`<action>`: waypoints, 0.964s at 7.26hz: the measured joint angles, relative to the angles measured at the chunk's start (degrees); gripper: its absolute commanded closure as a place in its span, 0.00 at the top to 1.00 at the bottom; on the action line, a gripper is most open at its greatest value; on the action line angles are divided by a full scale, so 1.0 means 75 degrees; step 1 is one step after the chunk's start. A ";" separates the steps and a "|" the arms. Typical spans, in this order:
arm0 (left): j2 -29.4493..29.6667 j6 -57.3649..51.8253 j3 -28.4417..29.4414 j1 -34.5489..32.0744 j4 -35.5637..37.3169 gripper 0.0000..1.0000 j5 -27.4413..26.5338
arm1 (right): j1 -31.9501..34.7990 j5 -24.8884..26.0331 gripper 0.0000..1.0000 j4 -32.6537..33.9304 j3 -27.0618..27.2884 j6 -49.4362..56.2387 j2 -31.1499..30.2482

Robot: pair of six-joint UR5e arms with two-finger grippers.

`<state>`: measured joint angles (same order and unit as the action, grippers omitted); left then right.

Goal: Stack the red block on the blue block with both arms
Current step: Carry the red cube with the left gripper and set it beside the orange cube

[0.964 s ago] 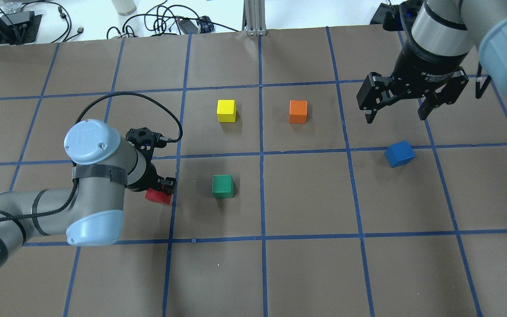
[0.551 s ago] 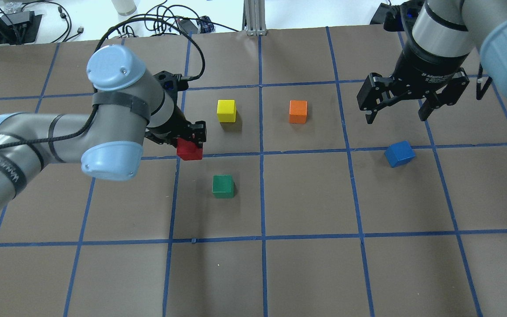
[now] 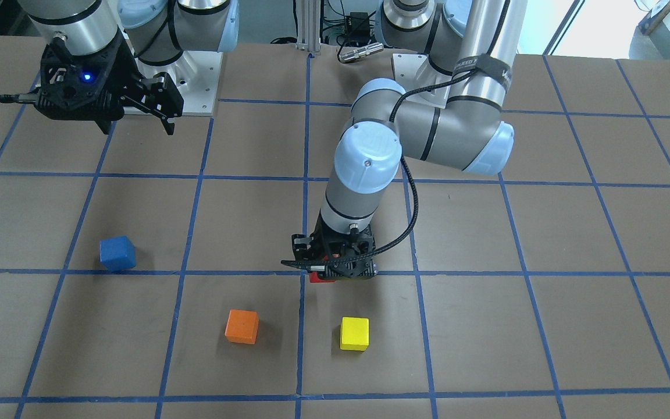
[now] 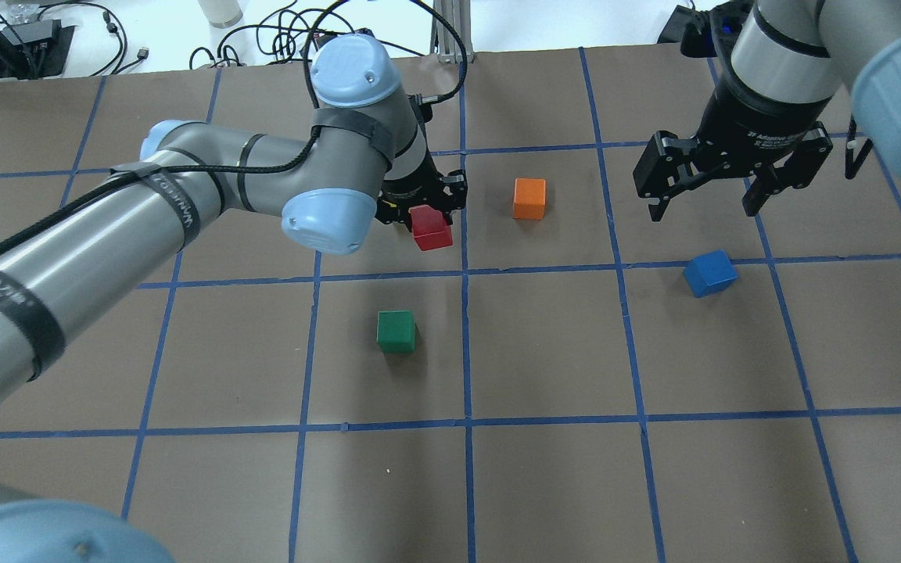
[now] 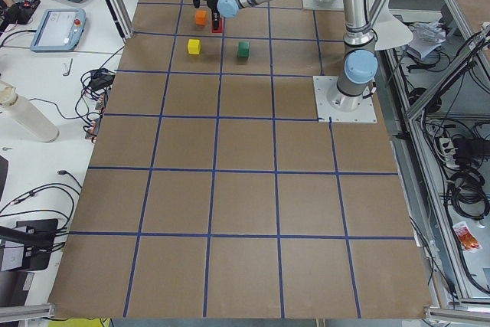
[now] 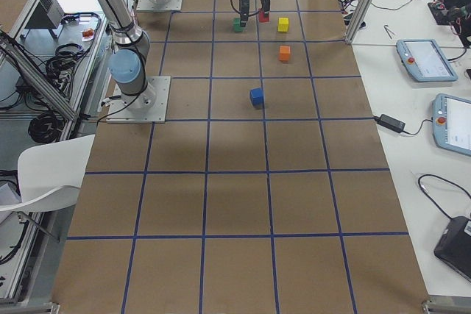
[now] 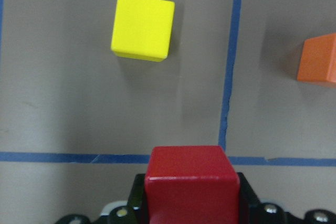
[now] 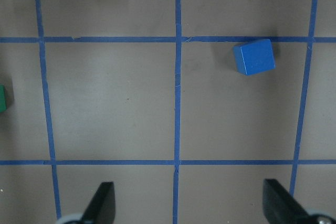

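Note:
The red block (image 4: 432, 228) is held in my left gripper (image 4: 427, 213), which is shut on it a little above the table near the middle grid line. The left wrist view shows the red block (image 7: 191, 182) between the jaws. In the front view only a sliver of it (image 3: 319, 277) shows under the gripper (image 3: 332, 269). The blue block (image 4: 710, 273) lies slightly turned on the table at the right and also shows in the front view (image 3: 117, 254) and the right wrist view (image 8: 254, 56). My right gripper (image 4: 705, 207) hangs open and empty above and behind it.
An orange cube (image 4: 529, 199) sits just right of the held red block. A green cube (image 4: 396, 331) sits nearer the robot. A yellow cube (image 7: 142, 26) lies ahead of the left gripper; my left arm hides it in the overhead view. Blue tape lines grid the brown table (image 4: 544, 469).
My left arm has lifted the red block and carried it away from the robot and to the right, from the left of the green cube to near the centre line. The right arm has not moved.

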<state>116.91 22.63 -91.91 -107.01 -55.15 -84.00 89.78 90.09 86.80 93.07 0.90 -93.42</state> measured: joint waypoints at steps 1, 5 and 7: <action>0.0335 0.0088 0.0209 -0.0187 0.0048 0.21 -0.0028 | -0.0003 0.0000 1.00 0.0006 0.0000 0.0022 0.0002; 0.0784 -0.0163 0.0239 -0.0431 0.0112 1.00 -0.0201 | -0.0063 0.0000 1.00 0.0106 0.0001 0.0064 0.0020; 0.0745 -0.0308 0.0263 -0.0466 0.0134 1.00 -0.0451 | -0.0073 0.0000 1.00 0.0093 0.0001 0.0061 0.0017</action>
<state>122.50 20.32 -89.94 -110.50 -54.14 -87.38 89.23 90.09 87.50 93.08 1.35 -93.30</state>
